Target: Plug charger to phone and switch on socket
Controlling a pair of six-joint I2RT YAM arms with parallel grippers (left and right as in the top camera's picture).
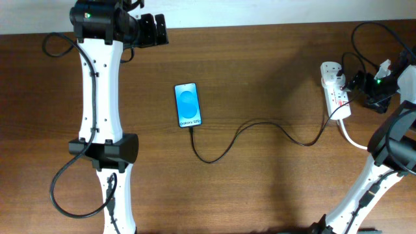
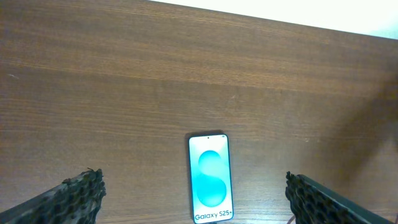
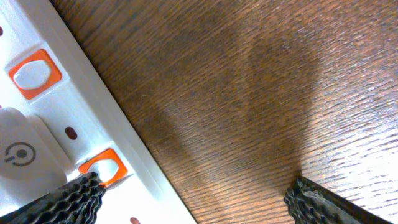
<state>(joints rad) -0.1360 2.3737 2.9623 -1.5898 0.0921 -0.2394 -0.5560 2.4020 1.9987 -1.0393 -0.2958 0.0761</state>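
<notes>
The phone (image 1: 188, 104) lies flat mid-table with its blue screen up; it also shows in the left wrist view (image 2: 210, 186). The thin black charger cable (image 1: 260, 123) runs from the phone's bottom edge in a wavy line to the white socket strip (image 1: 336, 97) at the right. My left gripper (image 1: 153, 29) is open and empty, well above and behind the phone (image 2: 193, 193). My right gripper (image 1: 352, 83) is open over the strip's edge (image 3: 193, 193). Its left finger touches an orange switch (image 3: 102, 168) on the strip (image 3: 143, 186).
A white adapter (image 3: 18, 155) with a power symbol sits in the strip, beside a second orange switch (image 3: 34, 71). The strip's thick white cord (image 1: 354, 140) runs off to the right. The arms' own black cables loop at the left (image 1: 62, 188) and top right.
</notes>
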